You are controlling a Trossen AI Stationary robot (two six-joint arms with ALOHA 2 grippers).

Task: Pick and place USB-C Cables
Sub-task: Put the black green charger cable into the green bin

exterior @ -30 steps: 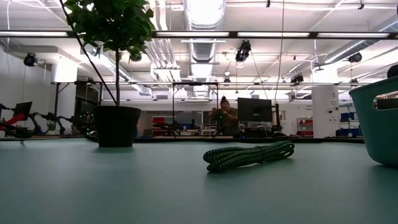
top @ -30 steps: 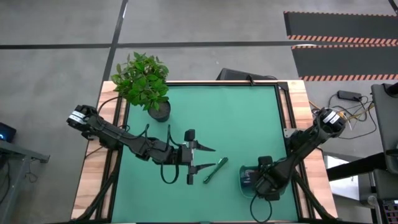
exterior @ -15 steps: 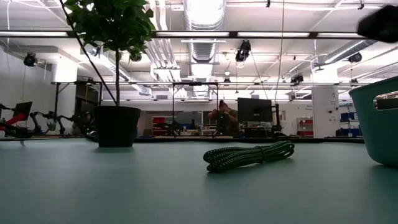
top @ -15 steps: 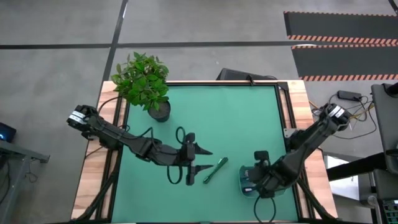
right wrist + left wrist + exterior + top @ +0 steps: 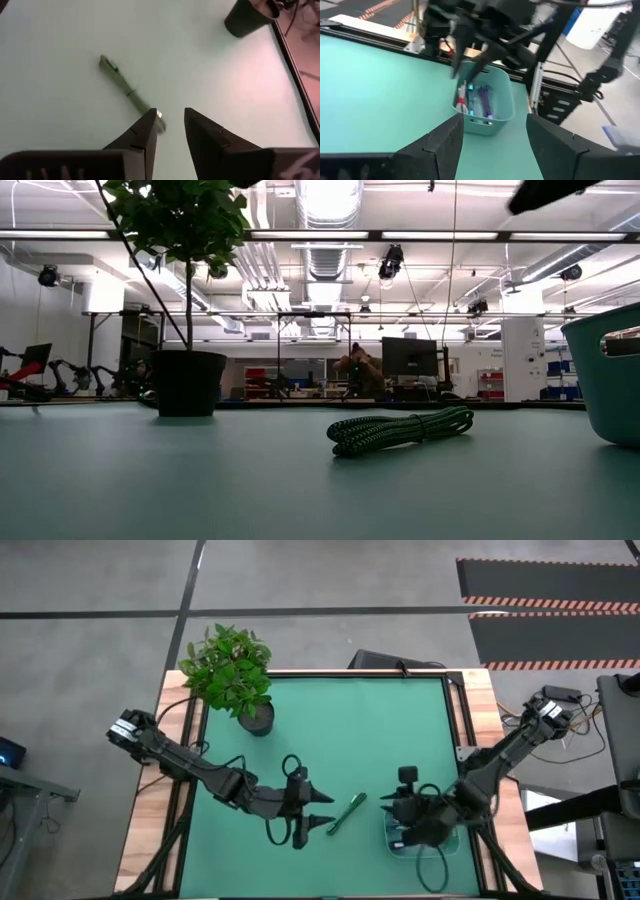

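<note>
The left gripper [image 5: 322,811] has slid nearer the green cable [image 5: 346,813], fingers spread, empty; three cables lie binned [image 5: 492,117] (right gripper [image 5: 388,808] parted above).

Bright, even light falls from long white ceiling strip lights [image 5: 320,235], glaring overhead. The pale green table mat [image 5: 60,45] washes out ahead of the right gripper [image 5: 170,131]. Beyond the left gripper [image 5: 495,145], the dark right arm [image 5: 485,30] smears with motion blur.
</note>
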